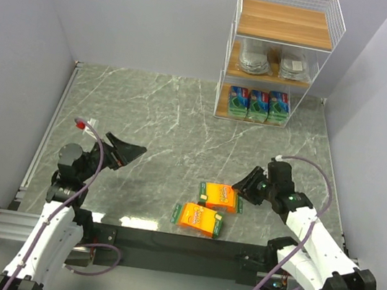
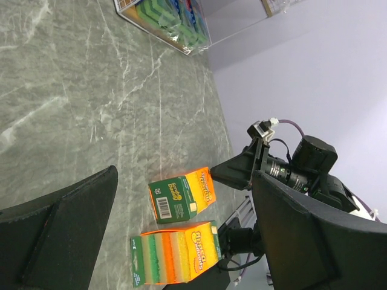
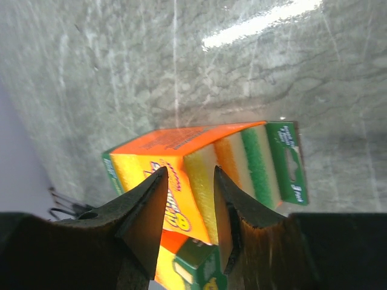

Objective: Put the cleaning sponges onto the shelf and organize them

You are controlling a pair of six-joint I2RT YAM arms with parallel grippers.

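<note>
Right gripper [image 3: 189, 170]: its two fingers stood partly apart, a clear gap between them, with nothing clamped in that gap.
Right gripper contact: the fingertips [image 3: 158, 181] sat over the striped end of the farther orange sponge pack [image 3: 181, 142]. Whether they touched it could not be told.
Right gripper position: in the top view it was at that pack's right end, angled down toward the table.
Left gripper [image 1: 132, 156]: its fingers were spread wide and held nothing. It hung above the marble-patterned table [image 1: 168, 119], well left of both orange packs.
Farther orange pack, lie: it lay flat on the table, orange face up. Its long axis ran roughly left to right in the top view, with a green card flap at its right end.
Nearer orange sponge pack [image 1: 198, 219]: it lay flat just in front of the farther one and slightly to its left, near the table's front edge. Its long axis also ran roughly left to right, a little tilted, with its green end to the right.
Shelf [image 1: 284, 24]: it stood at the far right of the table, and its top board was bare wood.
Middle tier: two silvery grey packs [image 1: 256, 58] sat side by side.
Bottom tier: three blue-and-green packs [image 1: 258, 105] stood upright in a row, touching.
</note>
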